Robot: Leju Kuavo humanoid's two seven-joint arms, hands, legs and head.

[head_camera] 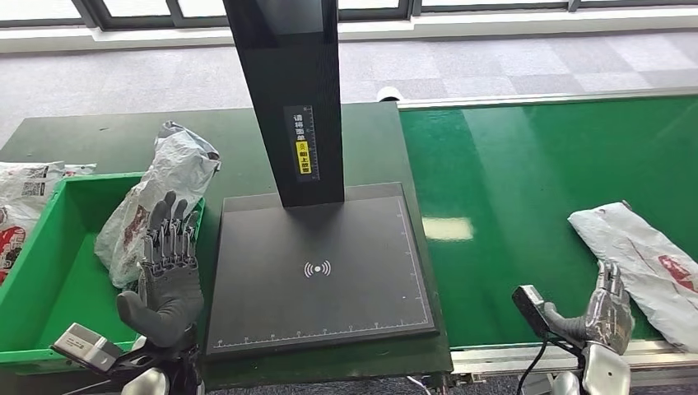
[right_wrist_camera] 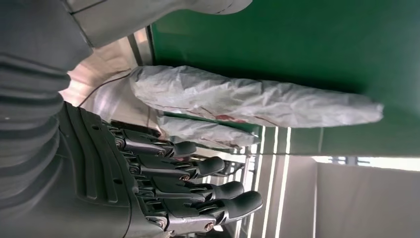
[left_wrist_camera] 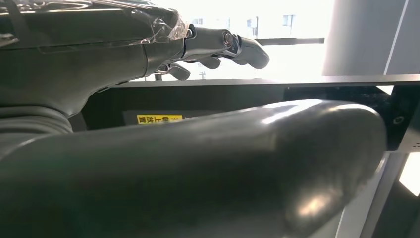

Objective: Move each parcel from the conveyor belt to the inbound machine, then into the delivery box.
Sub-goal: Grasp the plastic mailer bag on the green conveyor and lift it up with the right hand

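Lying on the green conveyor belt [head_camera: 535, 173] at its near right end, a white plastic-wrapped parcel [head_camera: 646, 267] with red print waits flat on the surface. The right hand [head_camera: 607, 309] sits just beside its near edge, fingers straight and apart, holding nothing; from the right wrist view the parcel [right_wrist_camera: 257, 101] stretches across the belt just past those open fingers [right_wrist_camera: 198, 168]. Over to the left, a second crumpled white parcel [head_camera: 165, 206] leans on the right rim of the green delivery box [head_camera: 49, 271], hanging partly inside. The left hand [head_camera: 169, 263] stands upright right in front of it, fingers extended and spread, palm open; whether it touches the bag is hard to tell. Between box and belt sits the dark inbound machine [head_camera: 321, 271], its flat platform bare, black column [head_camera: 288, 99] rising behind. More white parcels [head_camera: 25, 189] lie at the box's far left.
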